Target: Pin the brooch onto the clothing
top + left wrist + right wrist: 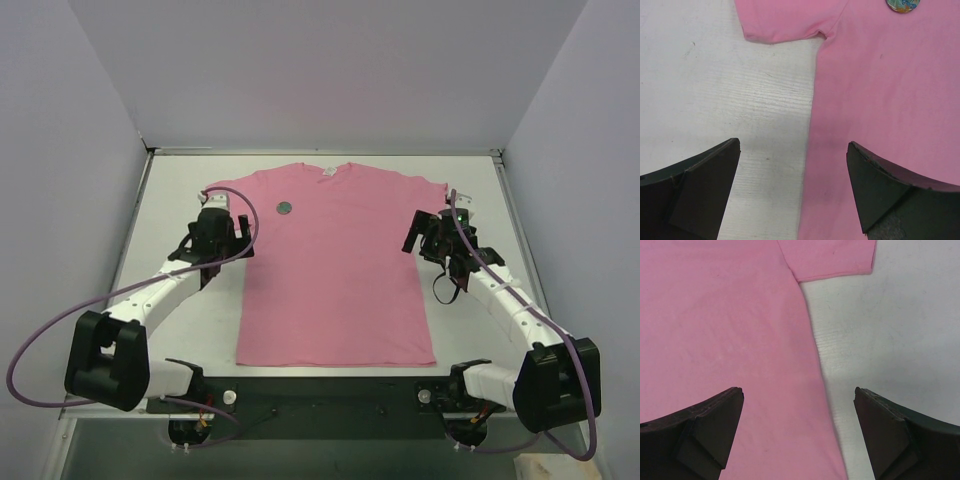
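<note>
Top view: plain pink short-sleeved fabric T-shirt [335, 270] flat on white table [180, 180], neck twd far wall. Small round dark greenish disc brooch [285, 207] lies on chest, nr sleeve on L arm's side. L gripper [215, 215] beside that sleeve, R gripper [425, 230] by other sleeve.
L wrist: jaws wide apart, empty, over shirt's side edge; brooch half cut off at top of frame.
R wrist: jaws wide apart, nothing held, over opposite side edge.
</note>
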Controlling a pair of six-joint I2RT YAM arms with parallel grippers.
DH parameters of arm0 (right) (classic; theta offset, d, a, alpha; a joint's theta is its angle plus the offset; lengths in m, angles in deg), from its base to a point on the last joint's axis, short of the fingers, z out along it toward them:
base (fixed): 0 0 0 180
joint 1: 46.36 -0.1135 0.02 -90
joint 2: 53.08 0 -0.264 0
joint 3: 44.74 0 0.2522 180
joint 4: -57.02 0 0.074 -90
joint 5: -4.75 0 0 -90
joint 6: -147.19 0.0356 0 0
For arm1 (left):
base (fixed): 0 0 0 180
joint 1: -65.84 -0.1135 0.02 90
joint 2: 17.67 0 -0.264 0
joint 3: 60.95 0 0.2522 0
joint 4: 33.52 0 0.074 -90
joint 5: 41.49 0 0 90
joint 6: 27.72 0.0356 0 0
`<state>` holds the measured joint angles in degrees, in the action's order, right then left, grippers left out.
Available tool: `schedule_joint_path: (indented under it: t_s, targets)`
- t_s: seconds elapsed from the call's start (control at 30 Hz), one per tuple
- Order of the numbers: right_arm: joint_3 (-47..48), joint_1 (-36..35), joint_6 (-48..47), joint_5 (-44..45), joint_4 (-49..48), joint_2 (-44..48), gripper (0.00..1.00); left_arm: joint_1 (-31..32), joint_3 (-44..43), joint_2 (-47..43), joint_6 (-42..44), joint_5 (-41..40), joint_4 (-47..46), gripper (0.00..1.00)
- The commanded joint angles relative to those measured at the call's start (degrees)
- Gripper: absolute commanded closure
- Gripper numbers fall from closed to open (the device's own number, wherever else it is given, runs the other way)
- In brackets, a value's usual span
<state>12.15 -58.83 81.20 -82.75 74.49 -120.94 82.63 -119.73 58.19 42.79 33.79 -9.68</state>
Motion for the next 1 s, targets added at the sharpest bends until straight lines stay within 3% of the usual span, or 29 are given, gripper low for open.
schedule_joint_path:
  t_s: [0.0,0.97]
  targets:
    - [1.5,-0.4,0.6,-0.2,-0.7,-0.3,0.0,0.0,1.2,-2.6,-0.3,0.0,-4.3,0.03]
    - [4.8,-0.4,0.2,-0.3,0.8,0.4,0.0,0.0,4.4,-8.4,0.8,-2.1,-8.0,0.03]
